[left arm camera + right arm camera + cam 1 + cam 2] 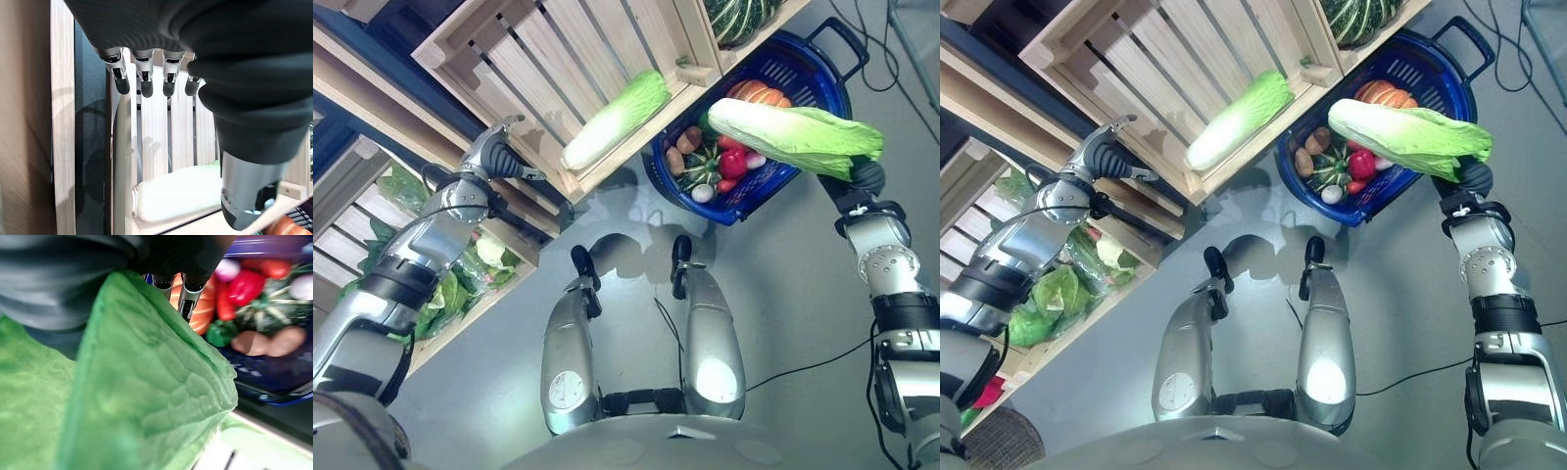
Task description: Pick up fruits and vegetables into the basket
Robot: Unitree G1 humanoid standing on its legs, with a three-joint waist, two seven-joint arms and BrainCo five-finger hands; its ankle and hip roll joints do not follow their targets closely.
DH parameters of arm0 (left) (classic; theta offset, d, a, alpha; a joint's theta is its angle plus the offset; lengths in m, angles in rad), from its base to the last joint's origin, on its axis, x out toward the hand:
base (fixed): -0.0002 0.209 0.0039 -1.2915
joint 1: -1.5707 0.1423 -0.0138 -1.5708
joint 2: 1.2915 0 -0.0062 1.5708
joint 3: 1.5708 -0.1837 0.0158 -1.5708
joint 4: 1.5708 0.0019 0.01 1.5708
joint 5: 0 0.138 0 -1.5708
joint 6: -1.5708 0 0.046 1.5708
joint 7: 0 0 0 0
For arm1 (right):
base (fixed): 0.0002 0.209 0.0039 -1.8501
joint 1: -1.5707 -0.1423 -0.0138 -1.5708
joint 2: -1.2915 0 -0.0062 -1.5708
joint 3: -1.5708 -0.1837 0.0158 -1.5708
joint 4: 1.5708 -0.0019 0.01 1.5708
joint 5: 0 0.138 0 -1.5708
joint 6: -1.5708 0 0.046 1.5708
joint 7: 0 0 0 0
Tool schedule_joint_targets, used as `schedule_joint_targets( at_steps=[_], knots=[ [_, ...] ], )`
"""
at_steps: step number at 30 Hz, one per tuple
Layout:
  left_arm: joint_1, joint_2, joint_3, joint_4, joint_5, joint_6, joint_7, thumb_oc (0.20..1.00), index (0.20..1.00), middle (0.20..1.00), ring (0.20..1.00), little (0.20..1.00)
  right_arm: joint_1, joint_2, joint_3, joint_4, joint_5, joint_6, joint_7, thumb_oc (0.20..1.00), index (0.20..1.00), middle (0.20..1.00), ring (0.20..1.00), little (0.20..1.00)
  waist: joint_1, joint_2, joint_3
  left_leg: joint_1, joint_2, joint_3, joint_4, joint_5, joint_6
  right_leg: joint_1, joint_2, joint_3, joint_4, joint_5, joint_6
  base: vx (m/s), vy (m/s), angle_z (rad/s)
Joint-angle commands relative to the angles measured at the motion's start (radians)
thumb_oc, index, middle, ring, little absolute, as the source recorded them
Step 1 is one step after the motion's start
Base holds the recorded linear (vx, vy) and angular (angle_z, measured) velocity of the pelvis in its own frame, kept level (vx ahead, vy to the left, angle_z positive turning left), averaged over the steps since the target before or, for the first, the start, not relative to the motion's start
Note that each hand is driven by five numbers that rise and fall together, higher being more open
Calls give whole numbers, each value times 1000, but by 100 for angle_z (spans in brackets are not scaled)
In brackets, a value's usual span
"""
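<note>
Holding napa cabbage [793, 133] by leafy end, right hand [865, 176] fingers wrapped round it above basket [825, 90]; looks bulky, leaves soft, tear-prone; firmer white stem grips better. Left hand [495, 153] relaxed, holding nothing, near crate [533, 59].

No text, label, brand, number or sign readable anywhere in the views.
</note>
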Motion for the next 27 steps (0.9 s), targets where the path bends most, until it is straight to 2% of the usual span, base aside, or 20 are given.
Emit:
schedule_joint_targets(
  at_steps=[1,5,9,14,20,23,24,25,26,27],
  knots=[
    [-63,-33,-2,9,-39,2,46,1000,1000,1000,1000,1000,-94,-44,7,22,12,-4,-11,200,200,200,200,200,-6,27,-31,-53,-22,-2,105,-120,2,-21,28,-19,20,-49,34,10,68,2],
    [-130,-58,-13,30,-73,5,84,1000,1000,1000,1000,1000,-169,-43,45,104,1,6,-50,200,200,200,200,200,3,55,-31,-114,-27,-1,113,-110,-3,-95,22,-7,57,-60,32,12,48,5],
    [-188,-79,-11,39,-131,-2,128,1000,1000,1000,1000,1000,-230,-38,80,170,-20,44,-73,200,200,200,200,200,13,81,-31,-177,-36,-6,126,-104,-6,-167,21,8,95,-70,29,11,23,2],
    [-234,-100,-9,47,-146,-8,171,1000,1000,1000,1000,1000,-311,-46,127,265,-101,48,-160,200,200,200,200,200,27,94,-31,-239,-43,-14,144,-103,-4,-230,22,12,120,-73,25,2,-3,-1],
    [-301,-119,-33,81,-148,-23,186,1000,1000,1000,1000,1000,-431,-67,165,375,-185,28,-320,200,200,200,200,200,37,109,-31,-303,-42,-23,165,-106,2,-302,23,21,150,-75,26,0,0,0],
    [-313,-128,-44,93,-145,-29,194,1000,1000,1000,1000,1000,-456,-69,166,406,-206,29,-329,200,200,200,200,200,36,116,-31,-319,-43,-25,174,-108,4,-322,25,27,160,-76,27,1,1,-1],
    [-327,-134,-53,101,-146,-32,199,1000,1000,1000,1000,1000,-478,-71,172,438,-224,58,-310,200,200,200,200,200,36,120,-31,-332,-42,-26,179,-110,5,-338,24,31,164,-75,28,0,0,0],
    [-333,-137,-58,105,-147,-31,202,1000,1000,1000,1000,1000,-490,-73,177,455,-240,69,-301,438,438,438,438,438,37,123,-31,-337,-42,-26,181,-109,6,-344,24,33,165,-75,27,0,0,0],
    [-342,-140,-62,108,-149,-29,203,1000,1000,1000,1000,1000,-504,-76,186,470,-270,81,-297,796,796,796,796,796,38,125,-31,-343,-42,-27,183,-110,6,-351,24,35,168,-75,27,0,0,0],
    [-360,-143,-75,117,-151,-28,202,1000,1000,1000,1000,1000,-532,-84,209,516,-354,114,-316,1000,1000,1000,1000,1000,39,127,-31,-356,-39,-28,190,-112,9,-365,25,38,174,-74,27,0,0,0]
  ],
)
